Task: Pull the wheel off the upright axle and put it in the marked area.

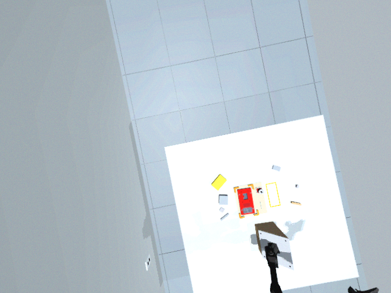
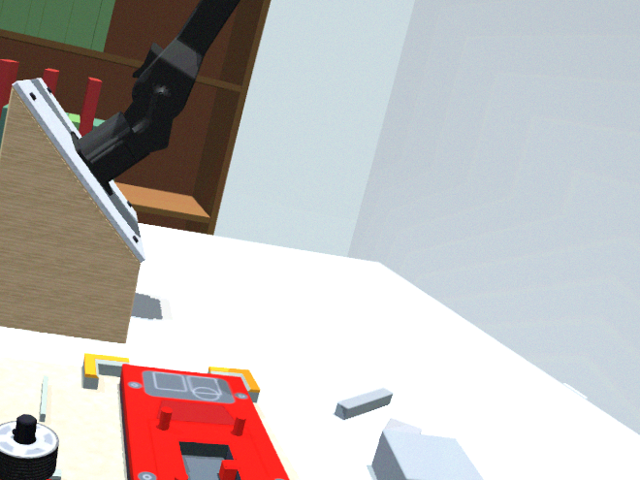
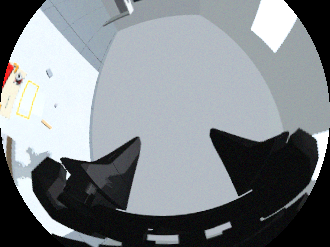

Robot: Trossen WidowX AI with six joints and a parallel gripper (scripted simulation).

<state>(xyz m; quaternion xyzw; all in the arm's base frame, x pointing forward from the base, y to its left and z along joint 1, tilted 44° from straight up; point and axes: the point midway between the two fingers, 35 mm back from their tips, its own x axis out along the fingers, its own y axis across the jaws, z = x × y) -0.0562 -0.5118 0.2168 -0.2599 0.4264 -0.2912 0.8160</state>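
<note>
The wheel (image 1: 259, 190) (image 2: 26, 464), with a black tyre and a white hub, sits on the upright black axle (image 2: 25, 428), whose top sticks out above the hub. The marked area, a yellow outline (image 1: 268, 195) (image 3: 33, 102), lies on the table to the right of the wheel's board in the top view, with nothing inside it. My gripper (image 3: 175, 136) is open and empty, its two black fingers wide apart. It is far from the wheel and the outline, past the table's near right edge; the top view shows only its tips at the bottom edge.
The wheel's cream board (image 1: 263, 208) (image 2: 80, 427) also carries a red panel (image 1: 240, 202) (image 2: 144, 427) between orange corner brackets. A yellow block (image 1: 218, 182), grey blocks (image 1: 223, 200) (image 1: 276, 167) and an orange strip (image 1: 295, 203) (image 3: 46, 124) lie around. The arm's wooden wedge stand (image 1: 270, 229) (image 2: 64, 245) rises nearby.
</note>
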